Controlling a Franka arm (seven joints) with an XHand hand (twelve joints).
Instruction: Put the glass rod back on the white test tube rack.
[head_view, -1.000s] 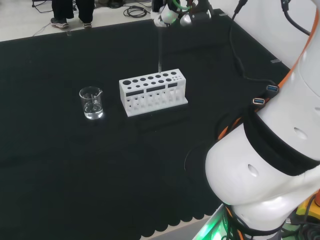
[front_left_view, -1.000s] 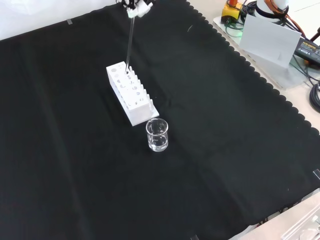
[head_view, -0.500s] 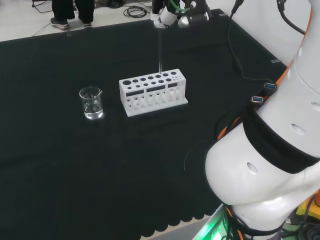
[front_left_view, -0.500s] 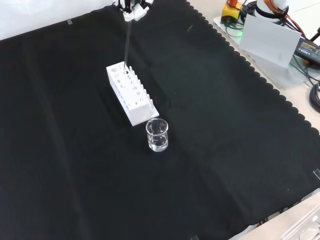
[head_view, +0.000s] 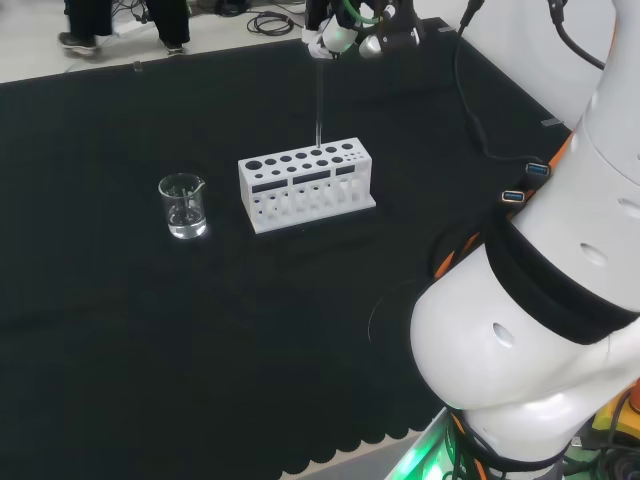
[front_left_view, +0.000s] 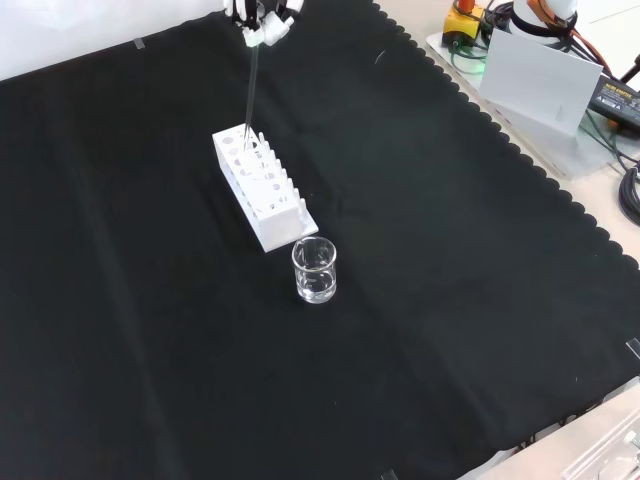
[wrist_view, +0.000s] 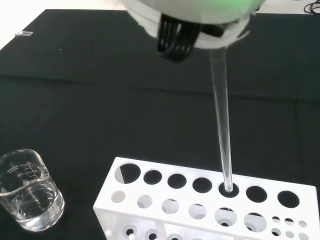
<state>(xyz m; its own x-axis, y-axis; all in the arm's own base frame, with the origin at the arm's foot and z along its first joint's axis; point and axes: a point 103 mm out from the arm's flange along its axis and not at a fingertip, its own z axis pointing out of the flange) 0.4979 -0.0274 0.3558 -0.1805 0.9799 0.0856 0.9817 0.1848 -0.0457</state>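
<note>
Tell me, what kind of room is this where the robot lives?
Probably a robot lab set up like a science bench. A white test tube rack and a glass beaker stand on black cloth, and the hand holds a glass rod over the rack.

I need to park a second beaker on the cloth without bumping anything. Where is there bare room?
In the front view, bare black cloth lies right of and below the beaker, and left of the white rack. It is crowded at the rack, where the hand holds the glass rod over a hole.
</note>
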